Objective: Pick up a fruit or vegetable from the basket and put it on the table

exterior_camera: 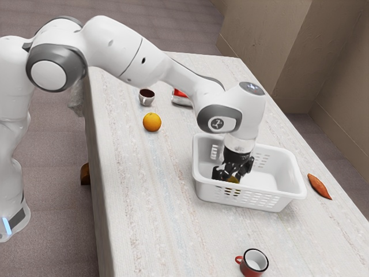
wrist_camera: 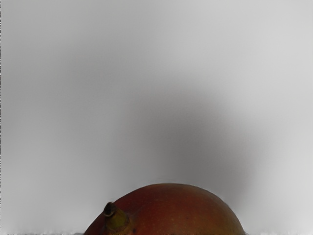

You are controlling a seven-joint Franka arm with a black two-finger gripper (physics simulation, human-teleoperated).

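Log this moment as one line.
black end effector: inside white rectangular plastic basket | target: rounded reddish fruit, at its tip | grip: unclear | placement: not yet done

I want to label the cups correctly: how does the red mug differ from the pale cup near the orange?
The red mug is red outside, while the pale cup is whitish. The red mug is white inside; the pale cup is dark inside. The red mug's handle points to the exterior view's left, the pale cup's toward the camera. Both stand upright on the table.
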